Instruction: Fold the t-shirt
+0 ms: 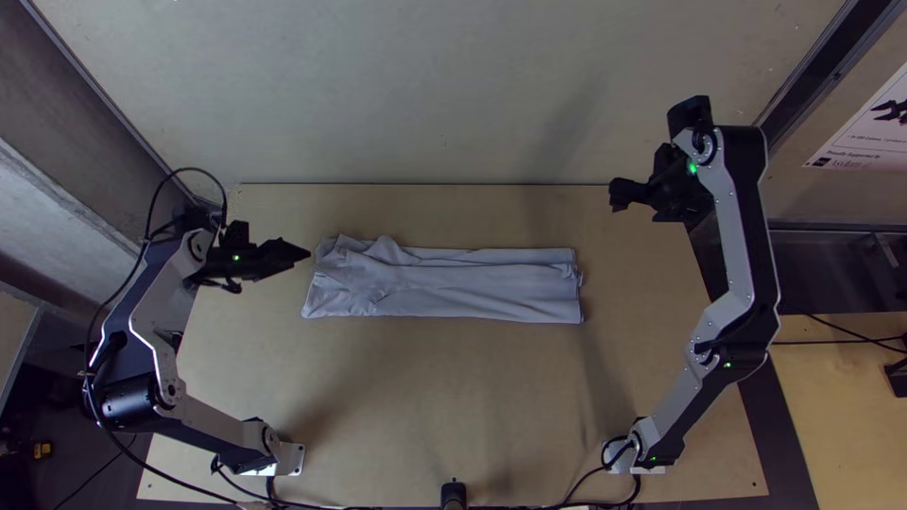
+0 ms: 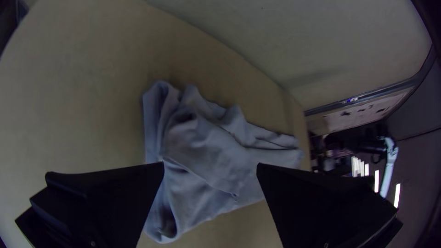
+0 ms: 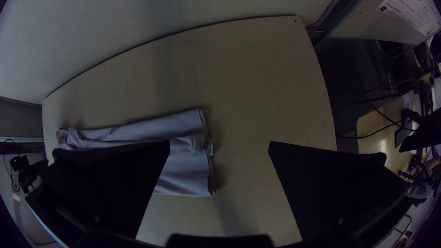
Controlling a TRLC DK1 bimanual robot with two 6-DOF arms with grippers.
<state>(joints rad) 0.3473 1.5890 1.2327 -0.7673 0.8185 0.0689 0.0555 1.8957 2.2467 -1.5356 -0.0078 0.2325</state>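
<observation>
- Left arm: bent, left of the t-shirt.
- Left gripper: pointing at the t-shirt's left end, near it, fingers spread apart.
- Right arm: extended, right of the t-shirt.
- Right gripper: well apart from the t-shirt's right end, fingers wide.

i look out over a light wooden table, its far edge running along a pale, smooth wall where soft shadows fall. to my left, in the top view, grey panels slant away past a metal edge. to my right a dark frame strip meets a panel bearing a printed sheet, and beyond a dark gap i see another wooden tabletop crossed by black cables. in the left wrist view, bright white strips of light glow in the dim room behind.
</observation>
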